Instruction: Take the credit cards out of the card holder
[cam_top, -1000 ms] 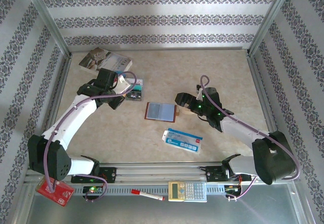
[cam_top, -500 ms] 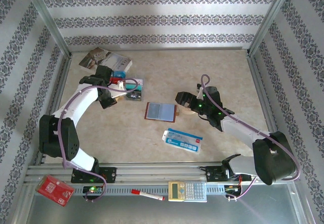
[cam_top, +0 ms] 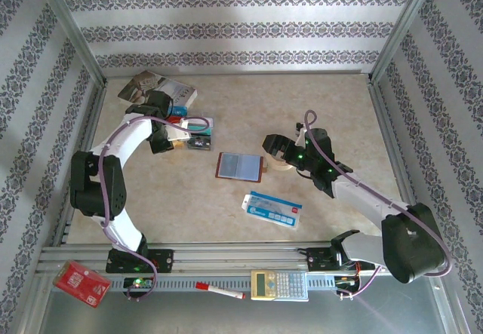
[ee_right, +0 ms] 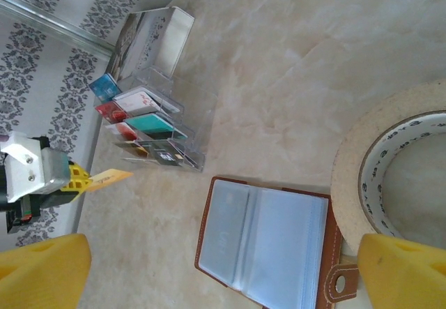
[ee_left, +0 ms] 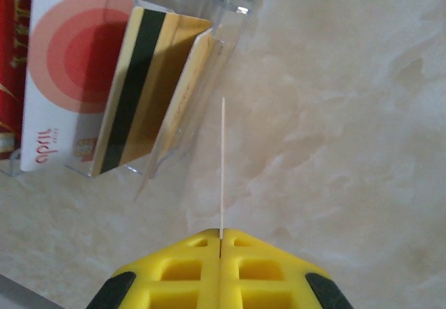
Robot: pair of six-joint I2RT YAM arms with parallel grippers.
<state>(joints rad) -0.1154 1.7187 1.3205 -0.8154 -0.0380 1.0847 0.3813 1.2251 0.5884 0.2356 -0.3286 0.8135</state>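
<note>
Left wrist: card [ee_left: 221,159] w/in end effector [ee_left: 221,245]

card holder [cam_top: 239,166] open, mid-table | left gripper [cam_top: 173,139] by credit cards [cam_top: 198,127] | right gripper [cam_top: 271,152] beside holder

Open card holder [ee_right: 268,246]; credit cards [ee_right: 152,123] racked.

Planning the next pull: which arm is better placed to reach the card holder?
Likely right: the right gripper is open beside the card holder; the left gripper is shut on a card by the rack.
</note>
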